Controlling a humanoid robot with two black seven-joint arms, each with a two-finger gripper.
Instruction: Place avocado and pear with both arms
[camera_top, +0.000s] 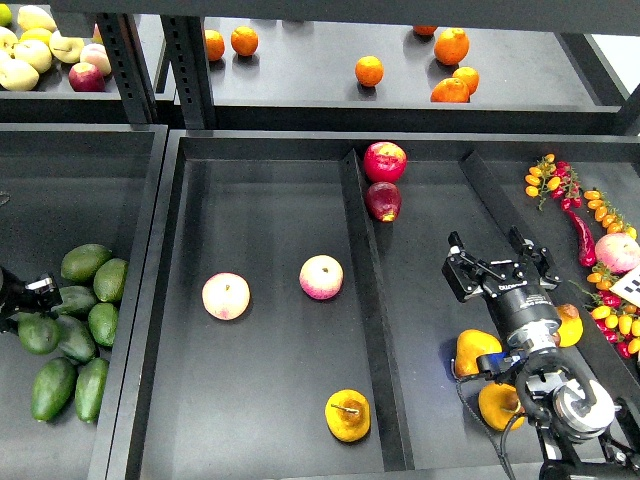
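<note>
The avocado (38, 333) is dark green and sits at the far left edge of the left bin, beside a pile of similar avocados (85, 330). My left gripper (25, 298) is only partly in view at the left edge, and it appears to be letting go of this avocado. The pear (347, 415), golden yellow with a brown stem, lies at the front of the middle tray's left compartment. My right gripper (495, 262) is open and empty in the right compartment, well to the right of the pear.
Two peaches (226, 296) (321, 277) lie in the same compartment as the pear. A divider (365, 300) splits the tray. Three other yellow pears (474, 351) (499, 405) lie beside my right arm. Red apples (384, 161) lie at the back, and peppers and small tomatoes (590, 230) at the right.
</note>
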